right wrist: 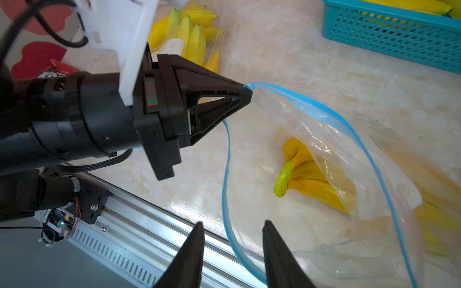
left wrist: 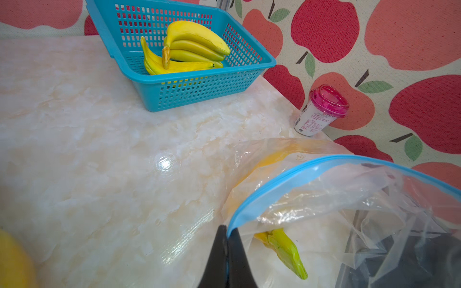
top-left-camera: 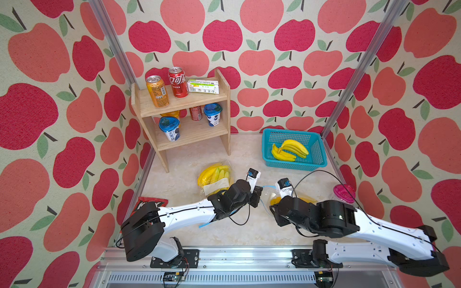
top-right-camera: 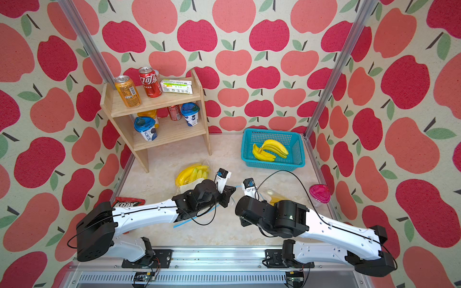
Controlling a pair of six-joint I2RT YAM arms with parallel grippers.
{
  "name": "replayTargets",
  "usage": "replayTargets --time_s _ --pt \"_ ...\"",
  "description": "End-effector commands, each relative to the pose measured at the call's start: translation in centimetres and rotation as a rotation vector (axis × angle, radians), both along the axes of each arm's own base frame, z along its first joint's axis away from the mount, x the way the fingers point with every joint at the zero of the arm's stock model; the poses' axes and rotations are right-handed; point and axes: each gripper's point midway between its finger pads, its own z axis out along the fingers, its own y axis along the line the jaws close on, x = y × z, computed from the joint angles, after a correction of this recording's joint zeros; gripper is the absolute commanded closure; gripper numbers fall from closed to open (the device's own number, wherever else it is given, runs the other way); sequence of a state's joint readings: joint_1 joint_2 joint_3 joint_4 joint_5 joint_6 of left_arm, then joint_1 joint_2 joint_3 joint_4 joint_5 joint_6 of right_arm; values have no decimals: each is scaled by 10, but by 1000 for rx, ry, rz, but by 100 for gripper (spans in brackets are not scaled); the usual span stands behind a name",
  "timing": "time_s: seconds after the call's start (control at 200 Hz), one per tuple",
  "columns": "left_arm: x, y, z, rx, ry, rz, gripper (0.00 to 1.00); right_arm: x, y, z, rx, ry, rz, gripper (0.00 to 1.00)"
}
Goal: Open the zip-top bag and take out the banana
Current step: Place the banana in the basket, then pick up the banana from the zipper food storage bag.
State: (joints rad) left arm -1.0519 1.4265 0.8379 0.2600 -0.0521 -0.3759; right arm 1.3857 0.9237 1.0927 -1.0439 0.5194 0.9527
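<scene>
Zip-top bag (top-left-camera: 269, 192), clear with a blue seal, lies on the marble bench (top-left-camera: 189, 159) in both top views, mostly hidden under the right arm (top-left-camera: 324, 214). The left wrist view shows the left hand (left wrist: 227, 228) pinched shut on the bag's blue rim, with the banana (left wrist: 287, 246) just beside it inside the bag. Only the right wrist view shows the bag's mouth gaping and the right hand (right wrist: 232, 224), fingers apart, straddling the lower rim, possibly not touching it.
</scene>
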Motion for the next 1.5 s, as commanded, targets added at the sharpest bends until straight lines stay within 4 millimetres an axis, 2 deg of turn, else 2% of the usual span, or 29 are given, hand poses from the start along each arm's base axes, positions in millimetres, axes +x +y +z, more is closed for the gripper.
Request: replayTargets --time_s 0.0,0.105,0.265,0.37,0.62,0.9,1.055,1.225,1.315,1.491 --pt "-4 3 8 -19 -3 1 100 6 9 -8 54 0 -70 57" --pt "-4 2 9 -23 -4 -3 100 8 20 -12 23 0 -59 55" --pt "-5 -1 10 -20 -4 -12 100 11 33 -4 34 -22 -32 54" --pt "-6 -3 12 -27 -6 -19 100 12 36 -8 26 -23 -33 54" --pt "-12 -5 18 -39 -20 -28 100 15 6 -34 -70 77 -185 54" --pt "-15 -2 29 -58 -41 -26 100 23 3 -63 -172 183 -230 50" --pt "-15 0 32 -67 -47 -25 99 17 -12 -80 -272 266 -286 50" --pt "-16 -3 36 -83 -48 -31 99 16 -5 -99 -285 316 -290 46" --pt "-17 -3 37 -96 -42 -33 99 17 -7 -108 -285 319 -326 43" --pt "-22 -6 43 -117 -45 -47 99 20 -3 -117 -238 316 -352 42"
